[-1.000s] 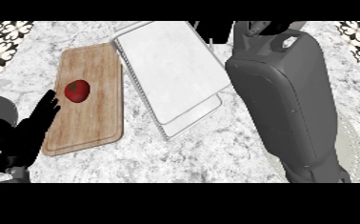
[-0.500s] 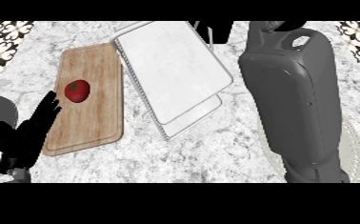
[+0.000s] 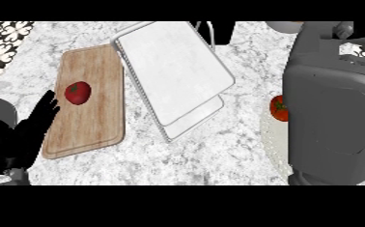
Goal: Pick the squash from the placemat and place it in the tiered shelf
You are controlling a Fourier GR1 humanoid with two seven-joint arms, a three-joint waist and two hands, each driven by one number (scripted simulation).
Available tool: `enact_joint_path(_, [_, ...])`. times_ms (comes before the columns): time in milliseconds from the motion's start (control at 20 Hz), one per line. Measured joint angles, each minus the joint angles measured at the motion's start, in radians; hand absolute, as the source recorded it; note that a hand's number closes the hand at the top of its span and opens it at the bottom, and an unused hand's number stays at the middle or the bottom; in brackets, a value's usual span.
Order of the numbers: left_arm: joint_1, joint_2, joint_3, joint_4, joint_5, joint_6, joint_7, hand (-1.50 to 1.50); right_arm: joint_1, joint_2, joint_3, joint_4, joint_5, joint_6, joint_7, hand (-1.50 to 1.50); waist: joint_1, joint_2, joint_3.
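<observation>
Left hand (image 3: 32,129) rests at lower left, fingers straight. The right forearm (image 3: 324,110) hides its hand; finger state cannot be told. Shelf (image 3: 175,71) sits upper centre, unloaded.

The right forearm (image 3: 324,110) hides most of a red object (image 3: 278,107); the right hand is out of view.

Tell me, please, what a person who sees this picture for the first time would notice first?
The big grey right forearm fills the right side and half hides a red-orange item on the placemat beside it. In the middle stands the white tiered shelf, seen from above, with a wooden board to its left that carries a small red fruit. The black left robot hand rests open at the lower left edge.
</observation>
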Motion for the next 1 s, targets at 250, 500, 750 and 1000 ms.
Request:
enact_joint_path(250, [0.005,-0.004,0.005,-0.003,-0.004,0.005,0.002,0.0,-0.002,-0.048,-0.096,-0.165,-0.101,0.032,0.012,-1.5,-0.01,-0.002,0.0])
enact_joint_path(500, [0.024,-0.009,0.012,-0.005,-0.005,0.009,-0.007,0.0,0.02,-0.131,-0.193,-0.347,-0.182,0.106,0.064,-1.5,-0.026,-0.008,0.0])
enact_joint_path(750, [0.053,0.001,0.037,-0.006,0.007,0.006,-0.006,0.0,0.075,-0.241,-0.33,-0.455,-0.325,0.189,0.082,-1.5,-0.057,-0.02,0.001])
enact_joint_path(1000, [0.081,-0.001,0.053,0.001,0.008,0.013,-0.022,0.0,0.149,-0.351,-0.465,-0.499,-0.514,0.278,0.072,-1.5,-0.093,-0.032,0.002])
